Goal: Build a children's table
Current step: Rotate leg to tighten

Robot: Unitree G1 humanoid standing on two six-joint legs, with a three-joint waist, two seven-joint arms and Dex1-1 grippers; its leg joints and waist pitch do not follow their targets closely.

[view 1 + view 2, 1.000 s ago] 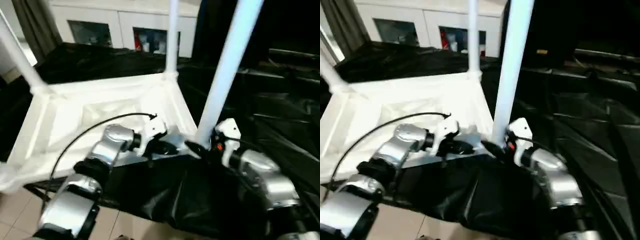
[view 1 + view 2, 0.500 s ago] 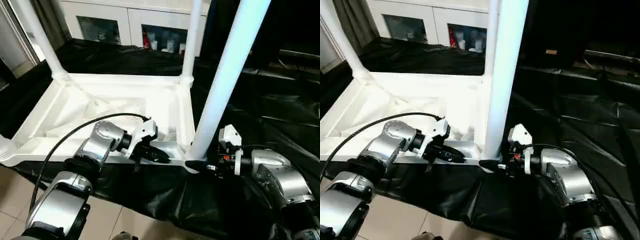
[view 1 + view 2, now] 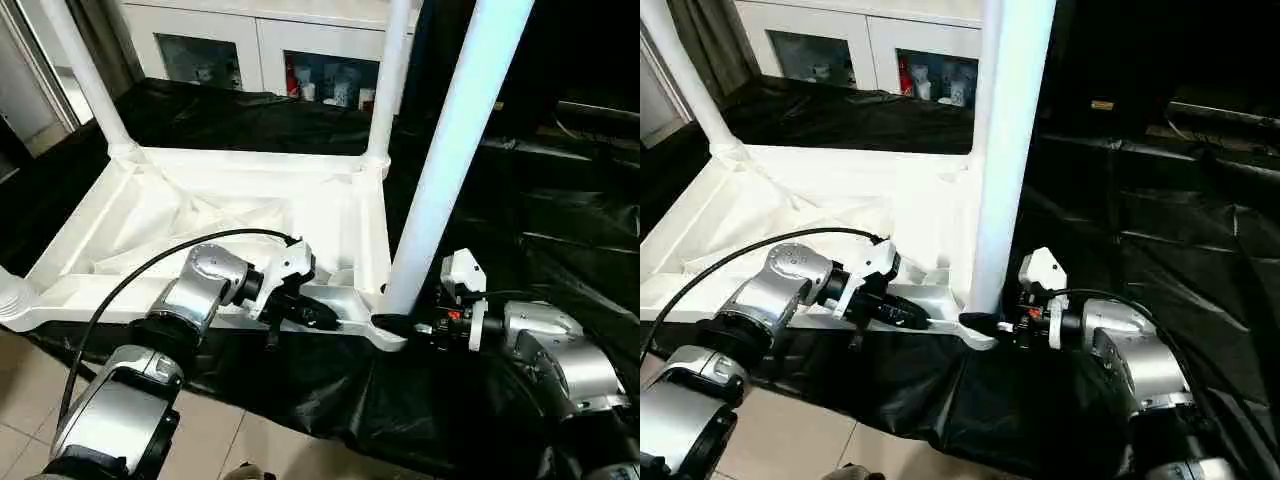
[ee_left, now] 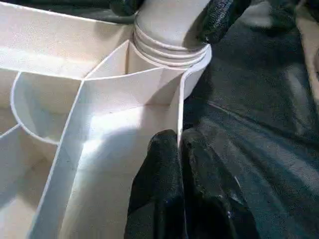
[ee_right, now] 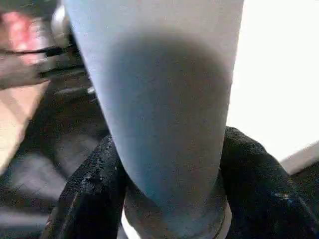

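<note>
The white table top (image 3: 240, 215) lies upside down in front of you on a black sheet (image 3: 520, 230), its ribbed underside facing up. Four legs stand upright in its corner sockets: two at the far corners (image 3: 88, 80) (image 3: 385, 85), one at the near left corner, mostly out of view, and a thick one (image 3: 450, 150) at the near right corner, closest to your right gripper.

Your right gripper (image 5: 164, 199) reaches in level from the right, its two black fingers (image 5: 92, 194) set on either side of the base of that near leg, just above the socket. The wrist view shows both pads against the tube, so the leg is gripped.

Your left gripper (image 4: 180, 189) comes in from the left along the near rim, forearm angled across your body, a black cable (image 3: 150, 270) arching over it. Its fingers (image 4: 159, 189) are pinched together on the thin rim wall, one inside and one outside, just beside the socket holding the near leg.

White cabinets (image 3: 260, 50) stand well beyond the table.
</note>
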